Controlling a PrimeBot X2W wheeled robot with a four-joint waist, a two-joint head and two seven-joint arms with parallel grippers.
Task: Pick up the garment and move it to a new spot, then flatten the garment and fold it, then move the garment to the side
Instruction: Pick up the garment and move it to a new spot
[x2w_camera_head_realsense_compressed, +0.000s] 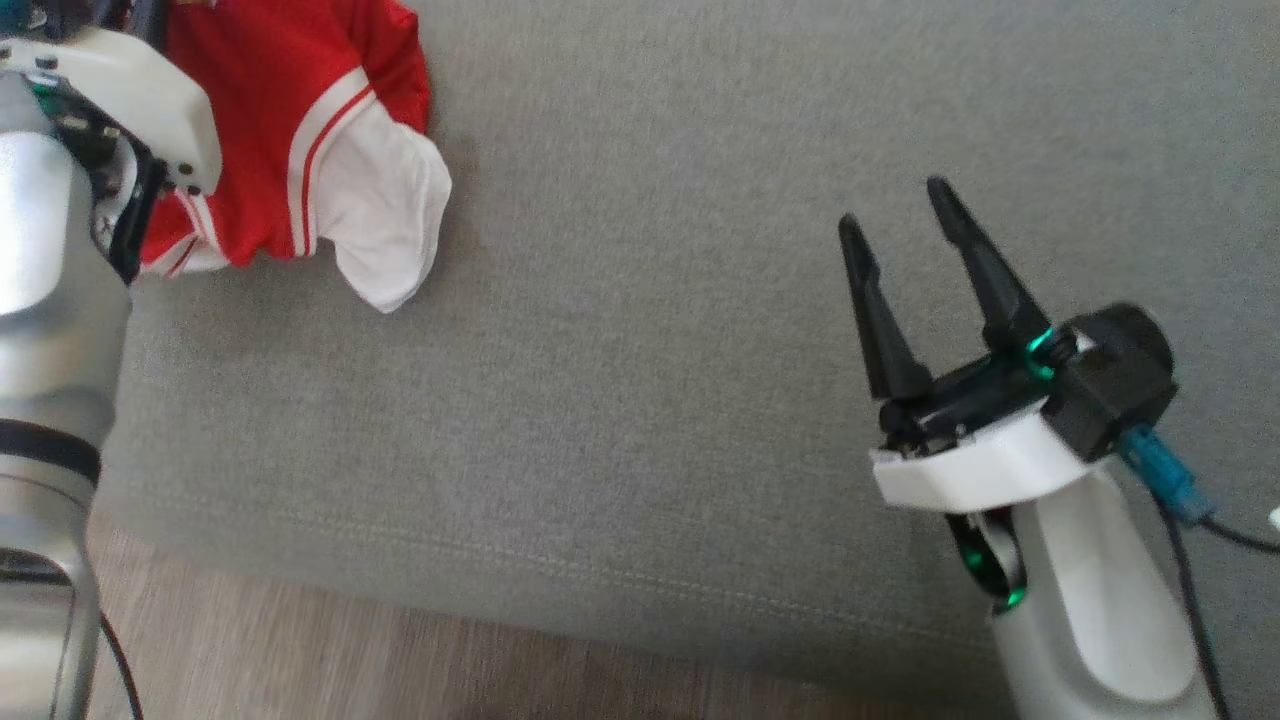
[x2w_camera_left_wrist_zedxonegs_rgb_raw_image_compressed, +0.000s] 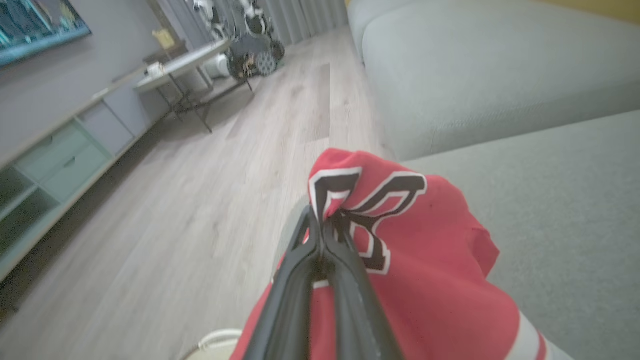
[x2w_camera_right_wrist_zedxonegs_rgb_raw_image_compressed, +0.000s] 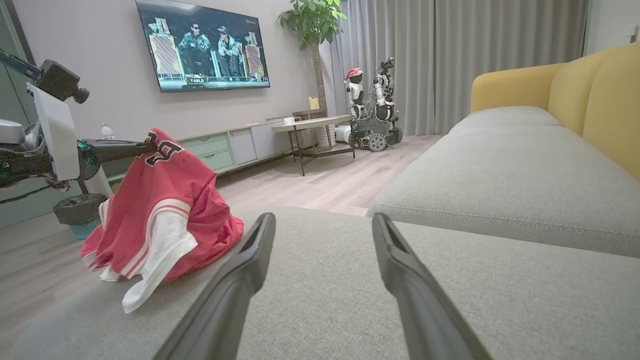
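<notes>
Pinching a bunched fold of the red garment (x2w_camera_left_wrist_zedxonegs_rgb_raw_image_compressed: 430, 260), the left gripper (x2w_camera_left_wrist_zedxonegs_rgb_raw_image_compressed: 321, 225) has its fingers pressed together on the cloth right at the black-and-white lettering. Fabric peaks at the grip and drapes down from it like a tent. Lower part of the garment rests on the grey sofa seat (x2w_camera_head_realsense_compressed: 650, 300), up against the seat's left edge. Its white sleeve (x2w_camera_head_realsense_compressed: 385, 215) lies splayed on the cushion toward the right, and its striped hem (x2w_camera_head_realsense_compressed: 190, 250) is bunched beside the left arm's wrist. Cannot tell if the hem hangs past the cushion edge.

Right gripper (x2w_camera_head_realsense_compressed: 893, 205) sits well apart from the garment, over the right part of the seat, fingers spread wide apart. A wide bare stretch of cushion lies between the garment and the right gripper.

The front seam of the seat runs across the bottom of the head view, with wood floor (x2w_camera_head_realsense_compressed: 300, 660) below it.

In the right wrist view:
- a second cushion (x2w_camera_right_wrist_zedxonegs_rgb_raw_image_compressed: 500, 175) lies beyond the seat
- a yellow backrest (x2w_camera_right_wrist_zedxonegs_rgb_raw_image_compressed: 590, 95) closes off the right side
- open floor spreads to the left
- a low table (x2w_camera_right_wrist_zedxonegs_rgb_raw_image_compressed: 312, 122) and a long cabinet (x2w_camera_right_wrist_zedxonegs_rgb_raw_image_compressed: 225, 145) stand far off by the wall
- a small bin (x2w_camera_right_wrist_zedxonegs_rgb_raw_image_compressed: 77, 212) stands on the floor behind the garment
</notes>
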